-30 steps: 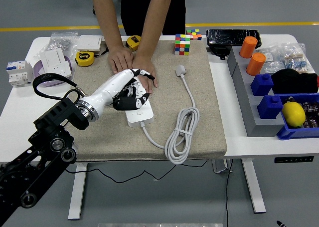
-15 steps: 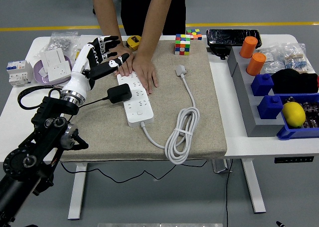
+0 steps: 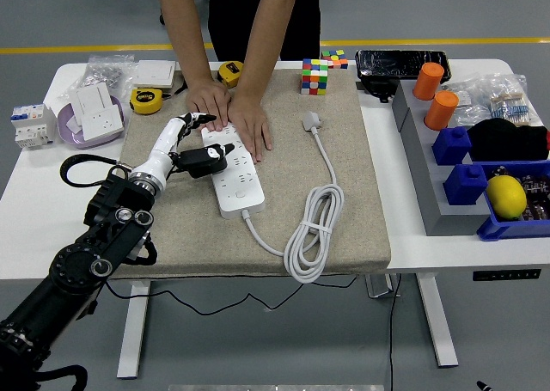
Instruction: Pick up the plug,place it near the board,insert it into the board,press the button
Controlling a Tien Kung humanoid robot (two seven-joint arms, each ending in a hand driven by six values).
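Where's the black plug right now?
In the head view, the black plug sits left of centre on the beige mat, against the white power strip's left edge, at the left hand.

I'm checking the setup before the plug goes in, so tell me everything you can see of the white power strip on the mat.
The power strip is a long white plastic block with rows of sockets, lying flat on the tan mat, running diagonally. A person's hands press on its far end. The black plug sits at its left edge by the robot's left hand. Its white cable leaves the near end and loops, bundled, to the right.
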